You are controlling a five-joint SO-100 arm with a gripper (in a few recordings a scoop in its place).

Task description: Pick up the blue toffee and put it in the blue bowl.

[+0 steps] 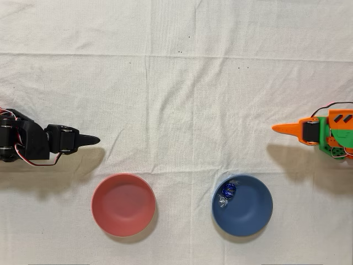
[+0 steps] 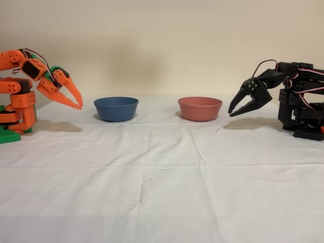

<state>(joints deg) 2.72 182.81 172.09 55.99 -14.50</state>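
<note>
Already, from my seat, the small round toffee in shiny dark-blue foil with clear twisted ends (image 1: 228,191) lies inside the round matte dark-blue shallow bowl (image 1: 251,212), against the inner wall on the side of that bowl nearest the pink bowl in the overhead view. So I judge the placing done.

I reckon the sweet is very light, hard at its core, and slick in its foil. The crinkly twists would give under any pinch. If I had to take it again, I would close across the round middle, not the ends, and gently, since it could squirt out sideways.

My orange two-finger gripper (image 2: 79,104) hangs beside the blue bowl, well apart from it and above the cloth. In the fixed view its fingers meet at the tips with a gap behind them, and it holds nothing.

Beyond the blue bowl stands the same-sized round red-pink bowl (image 1: 123,204), apart from it, and further off the black arm (image 2: 288,96) sits idle.

Everything rests on a white cloth with fold creases (image 1: 176,83), wrinkled a little, with a few dark specks. It looks soft enough to keep a dropped sweet from rolling far. Behind the blue bowl, in the fixed view, rises a plain beige wall (image 2: 162,40).
</note>
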